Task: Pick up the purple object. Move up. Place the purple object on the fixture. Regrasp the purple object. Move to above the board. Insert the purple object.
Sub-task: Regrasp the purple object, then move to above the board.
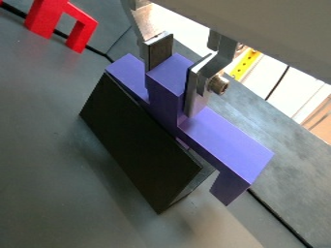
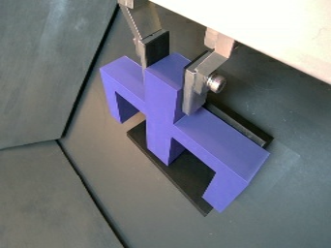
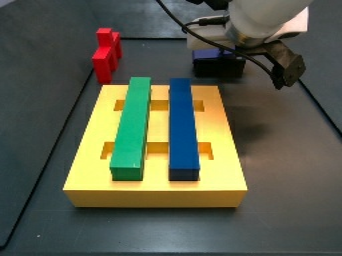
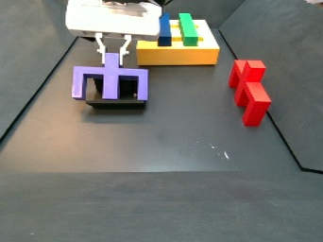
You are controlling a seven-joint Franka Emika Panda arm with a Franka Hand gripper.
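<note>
The purple block [image 2: 175,121] is standing upright against the black fixture [image 1: 142,145], its crossbar and outer prongs overhanging the fixture's edges in both wrist views. The tool [image 2: 177,70] is standing over it with its two silver fingers [image 2: 196,82] straddling the middle prong. The pads are sitting at the prong's sides, but whether they are squeezing it or only bracketing it I cannot tell.

Resting the block on the fixture is probably giving the tool a chance to take a fresh hold on the middle prong, which would suit pressing the piece into a slot.

In a side view, the yellow board [image 4: 190,55] is sitting well apart, behind the fixture, carrying a green bar [image 3: 131,123] and a blue bar [image 3: 183,125]. The red block [image 4: 250,90] is lying off to one side on the counter [image 4: 164,132], clear of the work.
</note>
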